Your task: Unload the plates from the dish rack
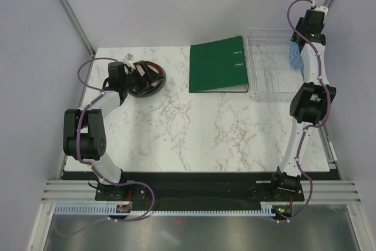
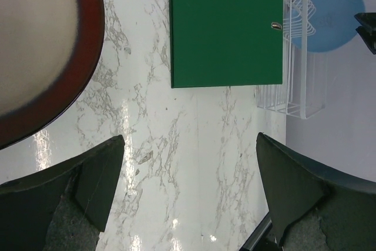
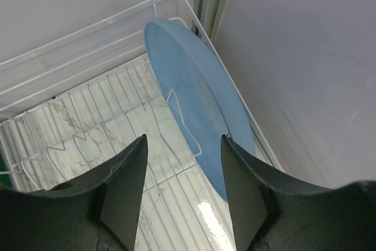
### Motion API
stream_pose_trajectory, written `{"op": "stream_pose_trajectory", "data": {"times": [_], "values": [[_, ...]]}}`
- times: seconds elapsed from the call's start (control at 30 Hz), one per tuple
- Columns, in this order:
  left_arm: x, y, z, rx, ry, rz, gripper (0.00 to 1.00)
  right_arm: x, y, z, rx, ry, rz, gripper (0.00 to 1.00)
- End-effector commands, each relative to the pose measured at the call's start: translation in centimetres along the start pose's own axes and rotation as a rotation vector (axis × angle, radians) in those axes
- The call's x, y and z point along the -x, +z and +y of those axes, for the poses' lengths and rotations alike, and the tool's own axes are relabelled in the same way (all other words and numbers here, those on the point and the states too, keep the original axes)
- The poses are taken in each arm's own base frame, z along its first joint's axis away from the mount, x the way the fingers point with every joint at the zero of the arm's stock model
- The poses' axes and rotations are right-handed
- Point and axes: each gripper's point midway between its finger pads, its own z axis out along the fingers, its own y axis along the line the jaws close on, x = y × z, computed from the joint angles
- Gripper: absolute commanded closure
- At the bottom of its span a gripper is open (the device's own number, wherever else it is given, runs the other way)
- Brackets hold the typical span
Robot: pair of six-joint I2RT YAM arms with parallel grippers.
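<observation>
A light blue plate (image 3: 200, 101) stands on edge against the right wall of the white wire dish rack (image 3: 88, 34). My right gripper (image 3: 183, 139) hangs open just above it, one finger on each side of the plate's near edge, gripping nothing. In the top view the dish rack (image 1: 267, 83) is at the table's back right, with the blue plate (image 1: 294, 58) under my right gripper (image 1: 298, 44). A stack of plates with a dark red-brown rim (image 1: 157, 80) lies at the back left. My left gripper (image 1: 141, 79) is open beside a beige, red-rimmed plate (image 2: 41, 45).
A flat green ring binder (image 1: 218, 64) lies between the plate stack and the rack. The left wrist view shows the binder (image 2: 226, 27), the rack (image 2: 301, 86) and the blue plate (image 2: 326, 19) beyond. Grey walls enclose the table on three sides.
</observation>
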Motion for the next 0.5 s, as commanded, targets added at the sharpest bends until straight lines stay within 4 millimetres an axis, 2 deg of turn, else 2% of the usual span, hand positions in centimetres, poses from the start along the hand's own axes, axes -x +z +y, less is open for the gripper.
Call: {"op": "stream_pose_trajectory", "data": {"times": [0.0,0.2,0.47], "values": [[0.7,0.4,-1.0,-0.059,0.005,-0.014,0.0,6.9,-4.0,-2.8,-0.082,0.02,-0.166,0.39],[0.5,0.7,-0.7,-0.058,0.002,-0.013,0.0,6.7,-4.2,-3.0,-0.106,-0.001,-0.167,0.39],[0.5,1.1,-0.4,-0.061,-0.003,-0.002,0.0,3.9,-1.9,-2.9,-0.155,-0.036,-0.114,0.39]]}}
